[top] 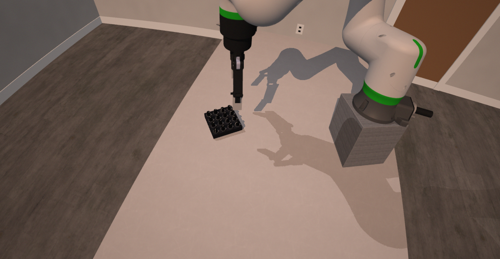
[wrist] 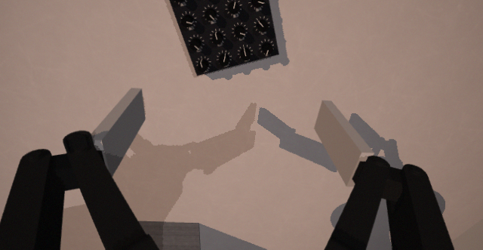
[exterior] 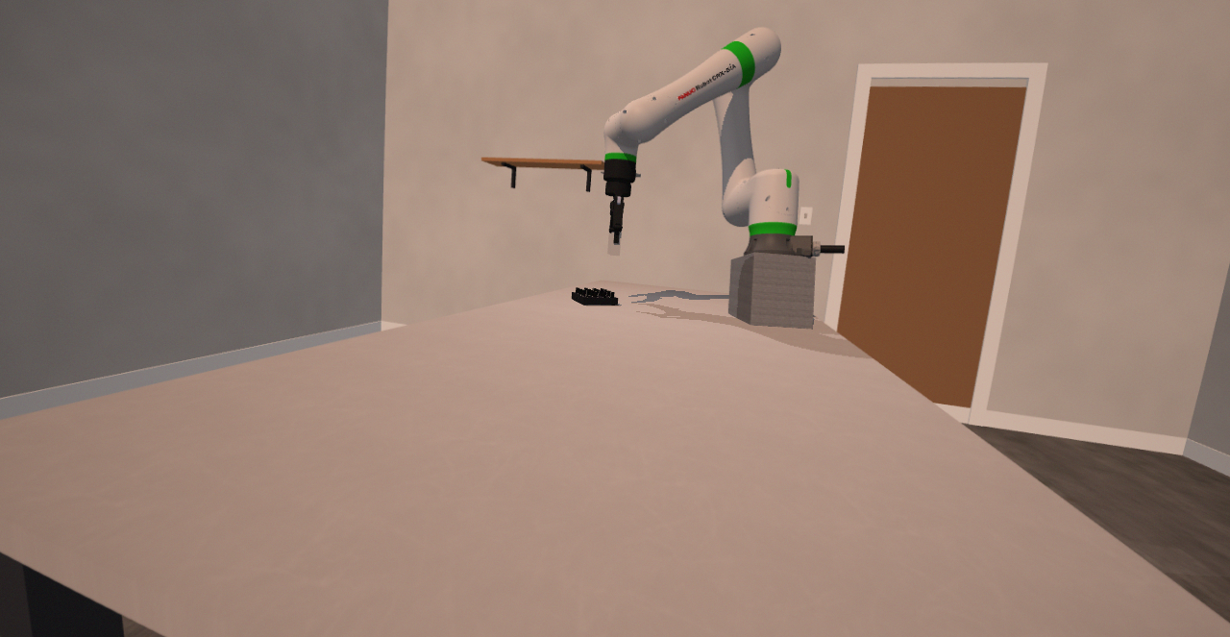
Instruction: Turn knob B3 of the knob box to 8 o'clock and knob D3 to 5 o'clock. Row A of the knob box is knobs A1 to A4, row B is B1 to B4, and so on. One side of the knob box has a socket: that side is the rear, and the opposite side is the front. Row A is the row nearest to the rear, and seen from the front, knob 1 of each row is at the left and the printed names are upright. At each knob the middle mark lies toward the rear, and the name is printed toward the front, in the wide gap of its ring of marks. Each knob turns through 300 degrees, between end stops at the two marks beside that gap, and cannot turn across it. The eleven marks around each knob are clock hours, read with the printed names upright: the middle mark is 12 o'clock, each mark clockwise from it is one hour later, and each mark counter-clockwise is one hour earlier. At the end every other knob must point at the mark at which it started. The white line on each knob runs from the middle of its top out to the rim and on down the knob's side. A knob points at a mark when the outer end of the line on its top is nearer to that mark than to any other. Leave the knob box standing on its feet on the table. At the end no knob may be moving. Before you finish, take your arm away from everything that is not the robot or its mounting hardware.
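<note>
Wrist view is showing the gripper spread fully wide, its two pads gripping nothing and touching nothing. It is hanging in the air above the table, just beside the knob box and well above it. The knob box is sitting flat on the table, across from the arm's grey pedestal. Red and dark lettering is running along the arm's upper link in the exterior view, too small to read; knob names are not legible.
</note>
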### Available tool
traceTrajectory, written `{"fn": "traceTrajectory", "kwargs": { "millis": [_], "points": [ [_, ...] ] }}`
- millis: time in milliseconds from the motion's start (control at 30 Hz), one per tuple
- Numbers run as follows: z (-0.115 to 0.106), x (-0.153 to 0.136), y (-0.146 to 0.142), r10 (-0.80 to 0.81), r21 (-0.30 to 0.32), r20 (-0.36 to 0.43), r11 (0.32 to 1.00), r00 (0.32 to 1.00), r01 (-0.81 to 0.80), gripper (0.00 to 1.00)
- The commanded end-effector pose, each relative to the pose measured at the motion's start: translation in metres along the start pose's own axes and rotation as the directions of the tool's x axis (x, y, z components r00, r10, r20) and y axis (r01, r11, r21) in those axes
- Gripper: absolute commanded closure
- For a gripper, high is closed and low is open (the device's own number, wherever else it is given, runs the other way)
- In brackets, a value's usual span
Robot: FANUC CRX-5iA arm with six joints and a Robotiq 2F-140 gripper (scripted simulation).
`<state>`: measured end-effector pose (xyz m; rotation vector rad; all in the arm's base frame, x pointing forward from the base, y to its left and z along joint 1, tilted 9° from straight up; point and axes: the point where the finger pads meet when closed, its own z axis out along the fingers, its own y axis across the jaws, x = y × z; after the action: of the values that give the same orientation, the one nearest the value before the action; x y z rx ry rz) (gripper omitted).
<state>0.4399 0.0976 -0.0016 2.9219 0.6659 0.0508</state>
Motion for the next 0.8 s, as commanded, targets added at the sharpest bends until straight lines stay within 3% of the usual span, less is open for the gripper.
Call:
{"fn": "traceTrajectory", "kwargs": {
  "millis": [0, 267, 300, 767],
  "points": [
    [0.003, 0.008, -0.001, 0.155, -0.010, -0.002, 0.988, 0.988, -0.155, 0.00],
    [0.007, 0.017, -0.001, 0.323, -0.009, -0.004, 0.946, 0.946, -0.323, 0.00],
    [0.009, 0.021, -0.001, 0.402, -0.009, -0.005, 0.916, 0.916, -0.402, 0.00],
    [0.020, 0.041, -0.002, 0.721, -0.006, -0.008, 0.693, 0.693, -0.721, 0.00]
  ]
}}
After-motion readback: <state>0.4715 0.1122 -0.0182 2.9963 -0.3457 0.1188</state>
